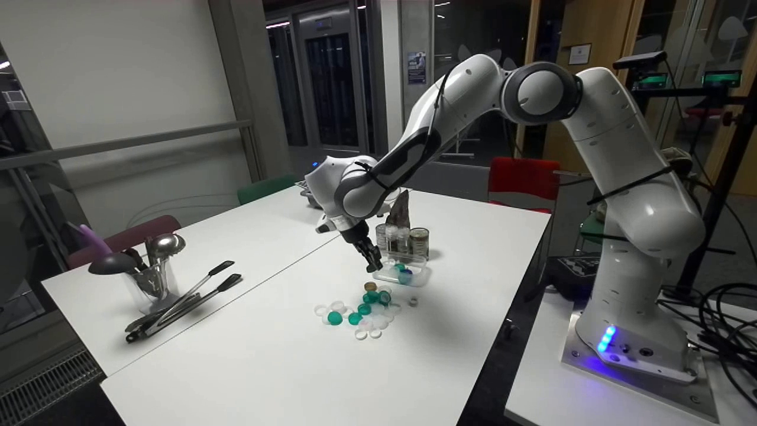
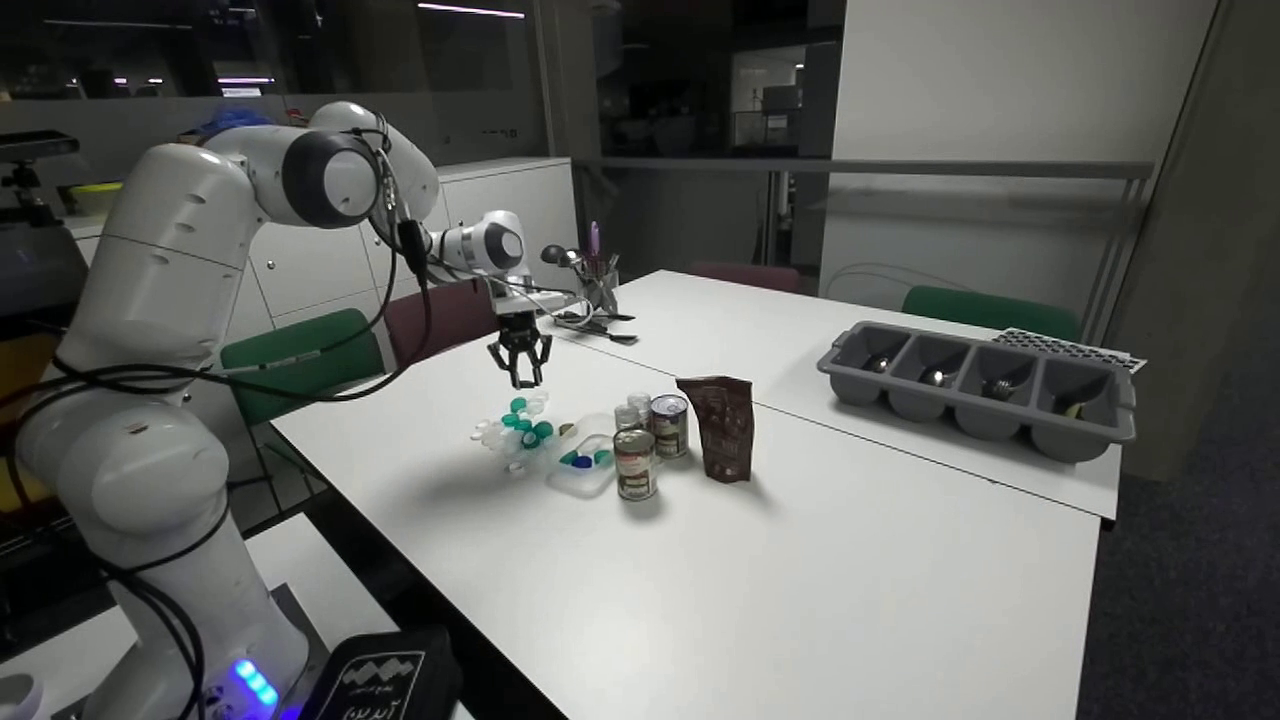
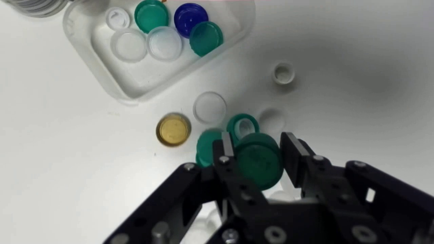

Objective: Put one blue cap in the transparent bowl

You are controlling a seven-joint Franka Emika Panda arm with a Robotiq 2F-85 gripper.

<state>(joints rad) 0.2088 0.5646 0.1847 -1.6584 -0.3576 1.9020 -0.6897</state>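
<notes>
The transparent bowl is a shallow clear tub with rounded corners; it shows in both exterior views [image 1: 421, 277] [image 2: 572, 482] and at the top of the wrist view [image 3: 101, 79]. Inside lie one dark blue cap [image 3: 187, 17] and several green and clear caps. My gripper is shut on a green cap [image 3: 259, 162], gripped between its fingertips [image 3: 257, 139]. In both exterior views the gripper [image 1: 374, 268] [image 2: 527, 385] hangs above the table beside the bowl; the held cap is not clear there. Loose green caps [image 1: 355, 318], clear caps and a gold cap [image 3: 173, 130] lie below.
Cans [image 2: 636, 468] [image 1: 419, 242] and a brown pouch [image 2: 725, 428] stand just behind the bowl. A small white cap [image 3: 283, 73] lies near it. Tongs [image 1: 189, 307] and a utensil cup [image 1: 151, 284] are across the table. A grey cutlery tray [image 2: 960, 385] is farther off.
</notes>
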